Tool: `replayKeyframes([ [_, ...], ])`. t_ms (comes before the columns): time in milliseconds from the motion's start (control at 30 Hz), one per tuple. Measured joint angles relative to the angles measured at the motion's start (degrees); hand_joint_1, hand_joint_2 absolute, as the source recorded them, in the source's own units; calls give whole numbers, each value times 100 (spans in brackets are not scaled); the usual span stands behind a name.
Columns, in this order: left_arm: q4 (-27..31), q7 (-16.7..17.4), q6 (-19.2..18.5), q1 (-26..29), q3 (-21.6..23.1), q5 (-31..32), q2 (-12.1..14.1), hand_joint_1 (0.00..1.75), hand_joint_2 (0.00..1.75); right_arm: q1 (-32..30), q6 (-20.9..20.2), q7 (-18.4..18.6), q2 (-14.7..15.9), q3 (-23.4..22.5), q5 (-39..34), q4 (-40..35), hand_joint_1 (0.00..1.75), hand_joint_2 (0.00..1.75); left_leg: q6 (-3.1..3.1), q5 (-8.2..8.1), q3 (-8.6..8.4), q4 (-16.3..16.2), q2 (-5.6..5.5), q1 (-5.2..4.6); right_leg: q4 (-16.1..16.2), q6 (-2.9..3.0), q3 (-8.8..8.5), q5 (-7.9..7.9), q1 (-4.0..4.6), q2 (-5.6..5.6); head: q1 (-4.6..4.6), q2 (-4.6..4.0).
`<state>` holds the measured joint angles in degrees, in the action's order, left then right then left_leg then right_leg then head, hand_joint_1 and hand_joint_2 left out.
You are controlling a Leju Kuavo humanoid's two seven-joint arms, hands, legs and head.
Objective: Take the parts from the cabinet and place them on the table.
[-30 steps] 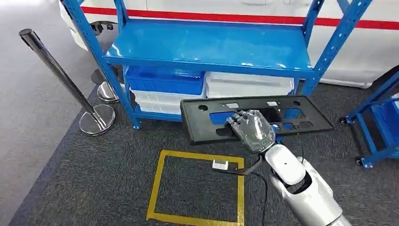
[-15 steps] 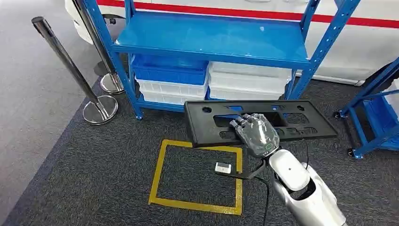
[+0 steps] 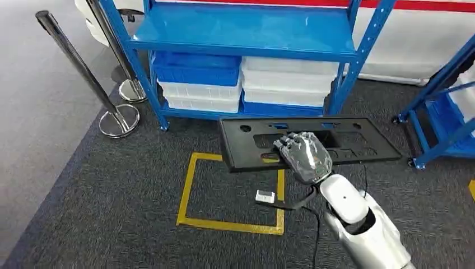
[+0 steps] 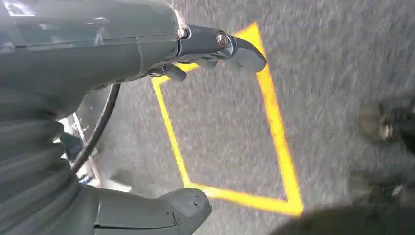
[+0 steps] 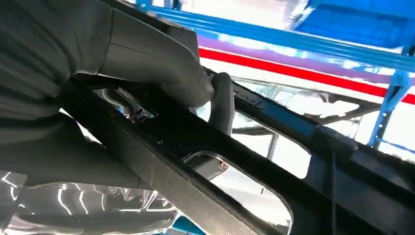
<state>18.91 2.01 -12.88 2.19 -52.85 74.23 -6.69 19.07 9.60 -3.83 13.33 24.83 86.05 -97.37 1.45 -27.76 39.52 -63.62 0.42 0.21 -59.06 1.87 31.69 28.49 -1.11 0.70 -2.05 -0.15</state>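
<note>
Standing before the blue cabinet [image 3: 241,28], I count one of it straight ahead, with several trays [image 3: 196,70] stacked in two piles on its lower shelf, and a second blue rack [image 3: 442,112] off to my right. One black part [image 3: 246,147] is out of the cabinet: a long flat panel held level above the carpet, its long axis running across me, left to right. My right hand [image 3: 302,156] grips it near the middle from the edge nearest me, fingers curled over the top, so weight hangs about evenly either side. One yellow taped square [image 3: 187,193] lies on the floor below. My left hand [image 4: 147,127] hangs empty, fingers apart, over that square. No worktop shows, so I judge carrying comes next.
</note>
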Motion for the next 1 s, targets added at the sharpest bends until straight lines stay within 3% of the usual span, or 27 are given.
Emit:
replayKeyframes([
  [33, 0, -22, -61, -2, 0, 24, -2, 0, 175, 10, -2, -15, 20, 0, -13, 2, 175, 175, 27, -301, 110, -418, 0, 12, 2, 8, 65, -29, 4, 0, 0, 0],
  [67, 0, -31, -105, 5, 0, 75, -2, 0, 175, 31, -2, -39, 24, 0, -24, 13, 175, 175, 51, -493, 207, -839, 0, 19, -1, 19, 128, -74, 10, 36, 0, 0],
  [100, 0, -26, -127, -5, 0, 129, -2, 0, 175, 53, -4, -50, 26, 4, -33, 39, 175, 175, 66, -502, 266, -1174, 0, 26, -4, 21, 188, -117, 17, 63, 0, 0],
  [133, 0, -6, -124, -14, 0, 164, -2, 0, 175, 70, -4, -50, 26, 11, -46, 66, 175, 175, 68, -346, 230, -1260, 0, 30, -8, 13, 237, -156, 21, 85, 0, 0],
  [200, 0, 15, -96, -28, -2, 194, -4, 0, 175, 93, -4, -55, 26, 17, -63, 112, 175, 175, 45, 67, -153, -790, 11, 30, -11, -6, 299, -207, 26, 154, 0, 0],
  [233, 0, 31, -85, -36, -4, 195, -2, 0, 175, 100, -4, -57, 26, 18, -66, 122, 175, 175, 12, 202, -504, -269, 51, 28, -12, -23, 305, -221, 29, 201, 0, 0],
  [267, 0, 33, -63, -48, -9, 197, -2, 0, 175, 114, -4, -57, 26, 17, -68, 122, 175, 175, -26, 139, -790, 220, 195, 2, -12, -37, 299, -230, 32, 245, 0, 0],
  [300, 2, 37, -41, -67, -22, 199, 0, 0, 175, 140, -2, -57, 26, 17, -72, 125, 175, 175, -74, 28, -966, 490, 272, -85, -11, -71, 318, -249, 45, 306, 0, 0],
  [400, 2, 44, -22, -84, -83, 192, -4, 0, 175, 213, -7, -66, 26, 20, -92, 142, 175, 175, -159, 25, -911, 617, 149, -108, 18, -175, 328, -327, 40, 471, 0, 0],
  [433, 2, 46, -15, -80, -125, 190, -4, 0, 175, 227, -13, -68, 26, 20, -114, 142, 175, 175, -230, 87, -944, 712, 101, -67, 13, -199, 330, -312, 67, 513, 0, 0],
  [467, 2, 46, -13, -72, -142, 190, -26, 0, 175, 250, -20, -74, 16, 22, -122, 160, 175, 175, -260, 142, -965, 761, 59, -46, -76, -226, 365, -205, 20, 298, 2, 0],
  [500, 2, 48, -13, -77, -151, 190, -26, 0, 175, 278, -20, -90, -15, 22, -127, 168, 175, 175, -296, 165, -937, 768, 20, -33, -343, -233, 483, 15, 20, 121, 2, 0],
  [567, 2, 55, -15, -89, -183, 195, -26, 0, 175, 285, -26, -101, -37, 22, -144, 197, 175, 175, -348, 202, -879, 741, -71, -35, -1276, -248, 873, 478, 18, -23, 2, 0],
  [600, 2, 70, -15, -94, -197, 199, -28, 0, 175, 280, -31, -105, -39, 24, -153, 223, 175, 175, -350, 209, -850, 721, -129, -41, -1644, -260, 1031, 591, 19, -39, 2, 0],
  [633, 2, 83, -17, -101, -221, 205, -28, 0, 175, 280, -31, -116, -40, 33, -168, 251, 175, 175, -348, 214, -822, 691, -198, -40, -1769, -267, 1081, 555, 18, -43, 0, 0],
  [700, 2, 112, -20, -106, -278, 238, -31, 0, 175, 299, -37, -118, -39, 63, -188, 302, 175, 175, -329, 202, -794, 623, -329, -32, -1239, -272, 775, 152, -2, -50, 0, 0],
  [733, 2, 142, -20, -114, -286, 260, -39, 0, 175, 325, -39, -133, -42, 79, -199, 326, 175, 175, -298, 180, -776, 567, -404, -31, -720, -271, 507, -117, -27, -122, 0, 0],
  [767, 2, 166, -15, -125, -299, 275, -44, 0, 175, 362, -42, -144, -41, 103, -214, 347, 175, 175, -267, 150, -725, 497, -453, -25, -355, -264, 347, -219, -58, -325, 2, 0],
  [800, 2, 186, 7, -150, -317, 289, -44, 0, 175, 407, -52, -149, -46, 129, -227, 374, 175, 175, -224, 123, -631, 383, -498, -64, -243, -256, 306, -144, -55, -451, 0, 0],
  [900, 7, 238, 70, -173, -411, 341, -46, 0, 175, 460, -138, -151, -44, 208, -315, 422, 175, 175, -127, 190, -509, 379, -659, 1, -220, -204, 338, -97, -16, -297, 0, 0],
  [933, 9, 245, 74, -168, -437, 345, -44, 0, 175, 469, -144, -151, -44, 232, -334, 428, 175, 175, -102, 180, -470, 369, -702, -15, -169, -164, 326, -123, -62, -224, 2, 0],
  [1000, 13, 247, 72, -167, -455, 348, -68, 0, 175, 510, -153, -151, -13, 258, -367, 442, 175, 175, -18, -38, -368, 80, -266, -22, -124, -108, 300, -151, -68, -99, 0, 0],
])
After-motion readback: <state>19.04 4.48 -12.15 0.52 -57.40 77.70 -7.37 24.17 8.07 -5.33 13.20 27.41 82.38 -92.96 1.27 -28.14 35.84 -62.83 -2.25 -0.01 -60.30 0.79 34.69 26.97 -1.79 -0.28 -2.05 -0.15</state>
